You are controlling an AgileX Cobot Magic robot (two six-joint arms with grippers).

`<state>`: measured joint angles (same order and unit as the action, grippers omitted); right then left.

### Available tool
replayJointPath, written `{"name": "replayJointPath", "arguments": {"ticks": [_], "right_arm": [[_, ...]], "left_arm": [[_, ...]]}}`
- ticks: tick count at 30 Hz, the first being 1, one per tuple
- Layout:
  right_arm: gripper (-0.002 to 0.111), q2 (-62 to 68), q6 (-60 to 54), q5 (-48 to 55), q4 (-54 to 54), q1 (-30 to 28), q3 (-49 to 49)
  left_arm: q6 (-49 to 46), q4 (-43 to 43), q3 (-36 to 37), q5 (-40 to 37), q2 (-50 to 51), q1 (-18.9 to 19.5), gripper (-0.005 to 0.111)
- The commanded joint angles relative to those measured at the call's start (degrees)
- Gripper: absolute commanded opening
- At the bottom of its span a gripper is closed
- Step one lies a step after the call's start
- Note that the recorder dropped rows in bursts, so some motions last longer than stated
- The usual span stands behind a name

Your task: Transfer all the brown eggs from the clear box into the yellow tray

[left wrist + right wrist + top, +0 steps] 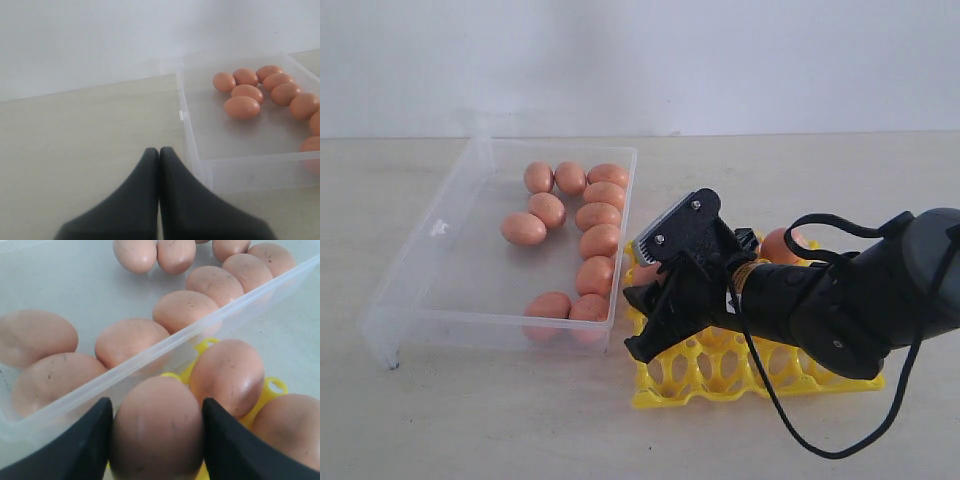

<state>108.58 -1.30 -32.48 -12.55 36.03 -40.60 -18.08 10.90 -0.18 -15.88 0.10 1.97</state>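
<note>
My right gripper (156,402) is shut on a brown egg (157,427), with a black finger (85,450) pressed on each side of it. It hangs over the yellow tray (272,387), close to the clear box's wall (200,332). Two other eggs (227,375) sit in the tray beside it. In the exterior view the right gripper (650,290) is over the yellow tray (720,375) at its end next to the clear box (420,250). Several brown eggs (599,241) lie in the box, mostly along its right wall. My left gripper (159,150) is shut and holds nothing, just outside the box (240,170).
The right arm and its black cable (840,440) cover much of the tray. One egg (780,245) shows in the tray behind the arm. The box and tray sit side by side on a pale table (470,420), with a white wall behind.
</note>
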Motion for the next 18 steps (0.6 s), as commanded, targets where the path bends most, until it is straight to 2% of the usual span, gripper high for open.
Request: {"name": "replayJointPath", "arguments": {"ticks": [1, 11, 18], "right_arm": [[0.059, 0.09, -0.90, -0.33, 0.52, -0.21, -0.16], [0.061, -0.09, -0.90, -0.81, 0.52, -0.21, -0.16], [0.061, -4.37, -0.90, -6.58, 2.28, -0.21, -0.16]], "left_arm": [[0.52, 0.41, 0.18, 0.97, -0.10, -0.51, -0.004], [0.52, 0.41, 0.18, 0.97, -0.10, -0.51, -0.004], [0.52, 0.41, 0.18, 0.97, -0.10, -0.51, -0.004]]}}
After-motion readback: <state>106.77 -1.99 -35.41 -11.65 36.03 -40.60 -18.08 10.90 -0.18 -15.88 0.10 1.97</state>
